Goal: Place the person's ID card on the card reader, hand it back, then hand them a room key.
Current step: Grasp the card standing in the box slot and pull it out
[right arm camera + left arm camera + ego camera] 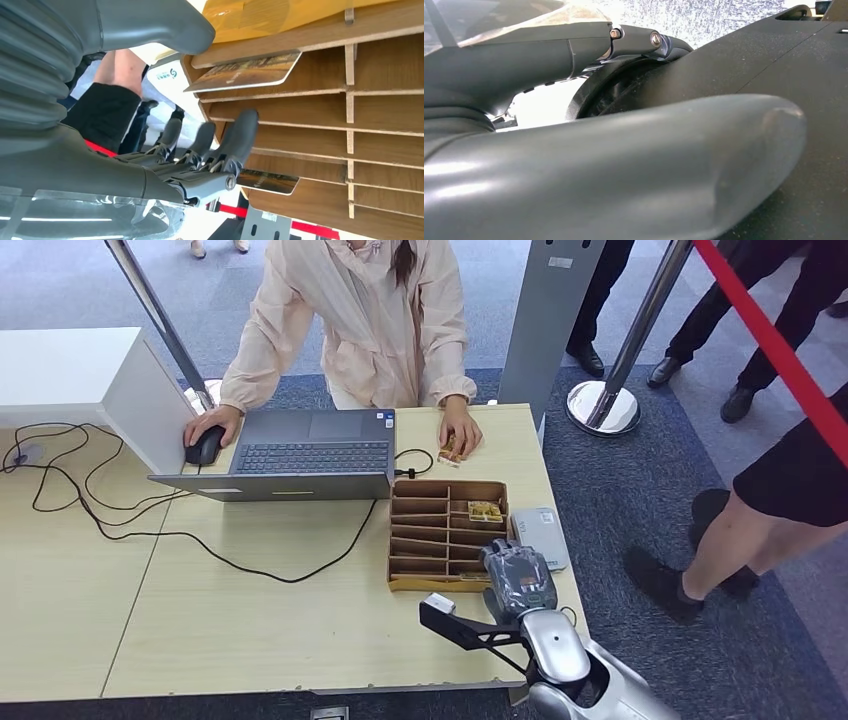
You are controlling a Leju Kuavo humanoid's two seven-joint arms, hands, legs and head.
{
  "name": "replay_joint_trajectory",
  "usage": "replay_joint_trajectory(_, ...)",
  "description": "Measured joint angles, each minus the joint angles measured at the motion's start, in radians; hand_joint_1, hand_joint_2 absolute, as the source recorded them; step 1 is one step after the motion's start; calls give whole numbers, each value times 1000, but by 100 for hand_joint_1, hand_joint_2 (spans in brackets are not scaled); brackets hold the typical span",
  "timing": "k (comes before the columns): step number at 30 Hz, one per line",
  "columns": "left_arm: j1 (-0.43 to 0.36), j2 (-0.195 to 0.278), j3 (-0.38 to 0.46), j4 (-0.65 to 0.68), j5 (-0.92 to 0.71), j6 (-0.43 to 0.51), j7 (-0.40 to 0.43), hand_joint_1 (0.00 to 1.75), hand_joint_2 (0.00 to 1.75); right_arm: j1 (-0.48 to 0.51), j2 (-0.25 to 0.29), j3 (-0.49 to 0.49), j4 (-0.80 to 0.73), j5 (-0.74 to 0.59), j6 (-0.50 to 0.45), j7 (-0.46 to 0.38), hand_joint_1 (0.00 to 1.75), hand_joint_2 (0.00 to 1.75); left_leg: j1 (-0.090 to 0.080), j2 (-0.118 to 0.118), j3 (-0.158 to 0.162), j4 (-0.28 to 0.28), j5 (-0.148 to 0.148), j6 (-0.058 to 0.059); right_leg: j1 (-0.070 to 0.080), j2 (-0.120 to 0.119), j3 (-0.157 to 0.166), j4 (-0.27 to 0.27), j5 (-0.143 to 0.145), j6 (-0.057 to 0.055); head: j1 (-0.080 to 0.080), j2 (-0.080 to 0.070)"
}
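A room key card (485,511) stands leaning in a right-hand slot of the wooden organizer (447,533), just ahead of my right hand (519,575). That hand hovers at the organizer's near right corner, fingers (240,135) loosely apart, gripping nothing. My left hand (624,165): can't tell.

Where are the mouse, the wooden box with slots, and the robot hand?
mouse (205,446), head view, middle of its black top.
wooden box with slots (400,583), head view, near front wall.
right robot hand (519,578), head view, grey back of the hand.
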Motion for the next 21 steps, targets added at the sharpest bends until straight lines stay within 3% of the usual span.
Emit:
replay_joint_trajectory(4,0,0,0,0,0,0,0,0,0,-3,5,0,7,-2,-1,0,131,175,0,0,0,0,0,0,0,0,0,0,0,0,0,0)
replay_joint_trajectory(21,0,-1,1,0,0,1,0,0,0,-7,33,-2,36,-13,-31,-21,135,175,0,0,0,0,0,0,0,0,0,0,0,0,0,0)
